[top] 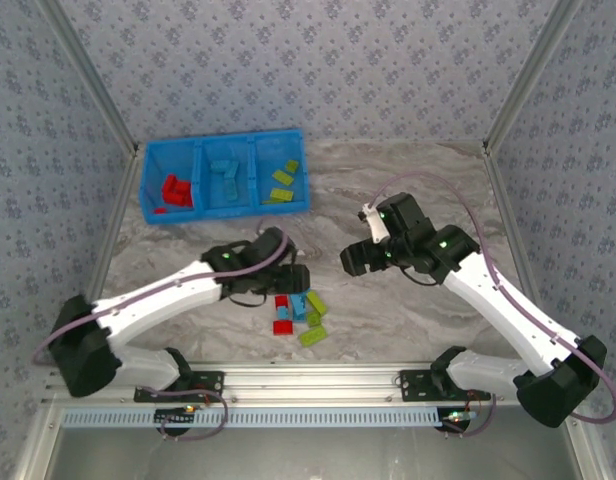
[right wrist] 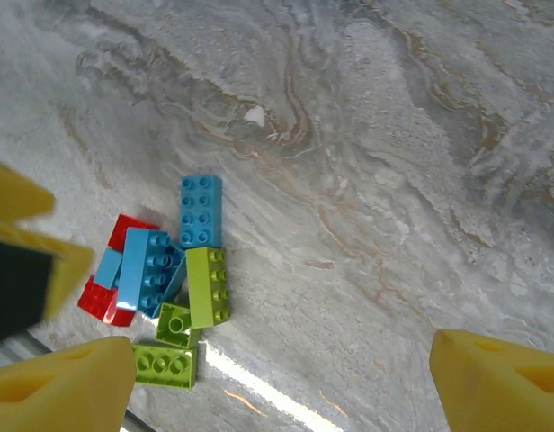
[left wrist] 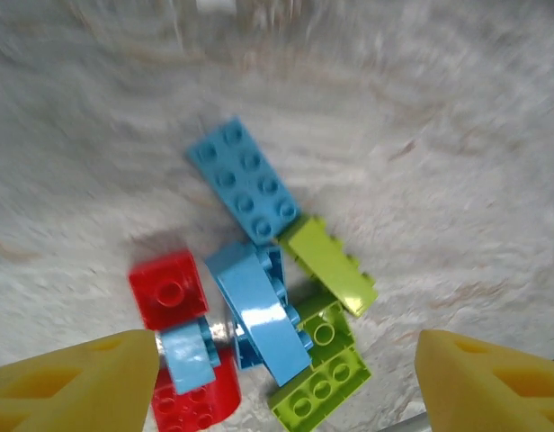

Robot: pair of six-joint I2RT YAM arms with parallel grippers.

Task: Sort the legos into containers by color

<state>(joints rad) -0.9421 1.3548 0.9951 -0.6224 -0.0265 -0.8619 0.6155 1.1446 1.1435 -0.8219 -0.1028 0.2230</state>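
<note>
Blue, red and lime legos [top: 298, 312] lay heaped between the spread, empty fingers [left wrist: 70, 382] of the left gripper [left wrist: 281, 355], the middle blue brick [left wrist: 259, 310] running eleven to five. The right gripper [right wrist: 277, 355] hung unclenched, empty, off at the heap's two o'clock.

Bin [top: 228, 213] far-left on table [top: 408, 320], bricks [top: 226, 180] in all three compartments. Loose brick pile [top: 300, 315] near-centre; left gripper [top: 294, 282] at its far edge, right gripper [top: 354, 260] apart, right and behind
</note>
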